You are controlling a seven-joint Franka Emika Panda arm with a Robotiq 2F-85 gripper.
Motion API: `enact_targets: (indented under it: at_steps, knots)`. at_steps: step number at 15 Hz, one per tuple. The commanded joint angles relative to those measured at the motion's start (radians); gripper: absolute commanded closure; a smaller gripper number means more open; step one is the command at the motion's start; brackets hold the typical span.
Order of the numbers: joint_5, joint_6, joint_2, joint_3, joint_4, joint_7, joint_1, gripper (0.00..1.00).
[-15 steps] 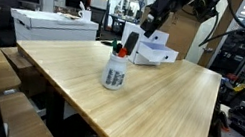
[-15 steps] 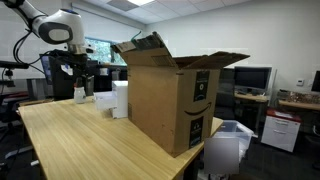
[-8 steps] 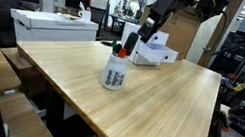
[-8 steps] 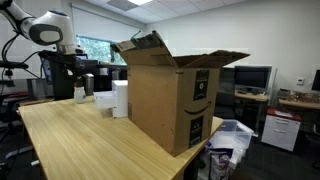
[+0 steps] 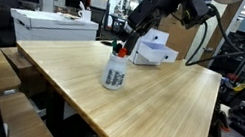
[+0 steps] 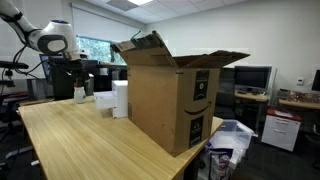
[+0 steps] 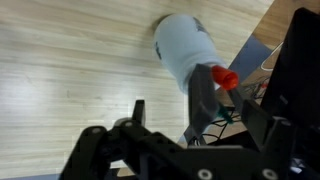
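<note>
A white cup [image 5: 114,74] stands on the wooden table [image 5: 157,105] and holds several markers, one with a red cap [image 7: 224,77]. It also shows in the wrist view [image 7: 180,45] and, small, in an exterior view [image 6: 80,93]. My gripper [image 5: 130,39] hangs just above the cup's markers and also shows in an exterior view [image 6: 74,72]. In the wrist view the gripper [image 7: 196,118] is open. Its fingers [image 7: 138,112] stand either side of a dark marker [image 7: 202,98] that sticks up from the cup. Nothing is held.
A large open cardboard box [image 6: 172,95] stands on the table, with a white box [image 6: 119,98] beside it. A small white drawer unit with an open drawer stands behind the cup. Another desk with a long white box [image 5: 54,26] is beyond the table's edge.
The arm has swung down and towards the cup, and the gripper now hangs right over the markers. The cup has not moved.
</note>
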Motion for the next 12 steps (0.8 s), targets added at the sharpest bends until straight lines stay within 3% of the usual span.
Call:
enact_targets:
  at_steps: [1,4,10,12]
  knots:
    - [-0.068,0.020,0.038,0.000,0.025,0.066,-0.042,0.35]
    - [-0.072,-0.006,0.028,-0.002,0.032,0.067,-0.051,0.58]
    - [-0.063,-0.007,0.023,0.002,0.033,0.067,-0.046,0.92]
    - [-0.071,-0.004,0.019,0.007,0.031,0.076,-0.045,0.95]
